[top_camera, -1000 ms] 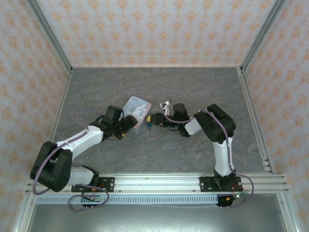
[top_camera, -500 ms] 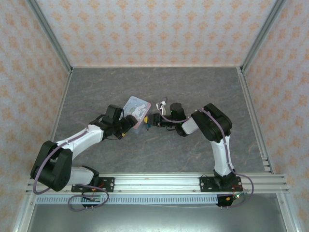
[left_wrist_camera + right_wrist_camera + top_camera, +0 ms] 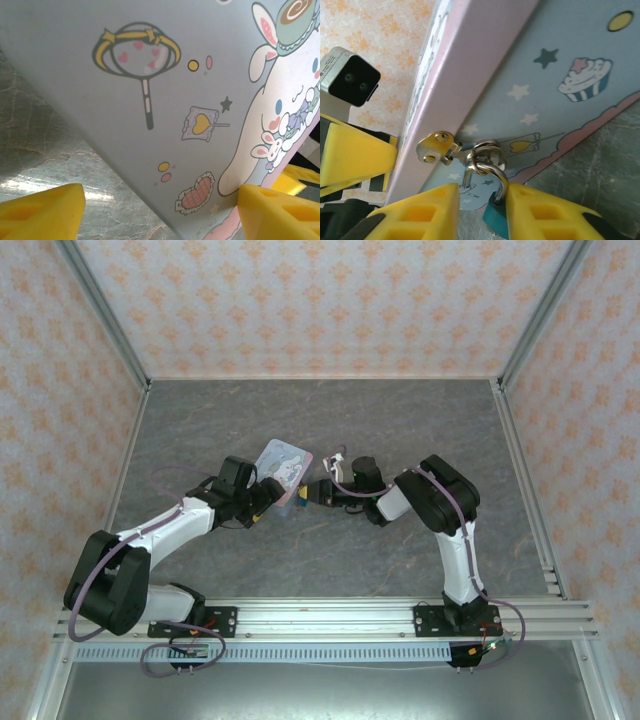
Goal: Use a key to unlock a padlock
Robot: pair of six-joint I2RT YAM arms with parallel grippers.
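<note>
The padlock [image 3: 496, 219] has a teal body and a silver shackle that hangs through the hasp ring [image 3: 487, 152] on the pastel cartoon tin [image 3: 284, 462]. My right gripper [image 3: 482, 212] is closing around the padlock, and its right finger [image 3: 545, 212] is against the shackle. From above, my right gripper [image 3: 317, 490] is at the tin's right side, where the padlock [image 3: 303, 498] hangs. My left gripper [image 3: 160, 215] stands wide open at the tin's [image 3: 150, 75] lid. One finger [image 3: 280, 210] touches the lid, the other is apart over bare table. The key is hidden.
The tin stands tilted on the grey marbled table [image 3: 330, 410], between the two arms. Patterned walls [image 3: 320, 300] and metal frame posts enclose the table on three sides. Open floor lies behind and to either side of the tin.
My right gripper has moved a little left, closer against the tin's side. The left arm and the tin have hardly moved.
</note>
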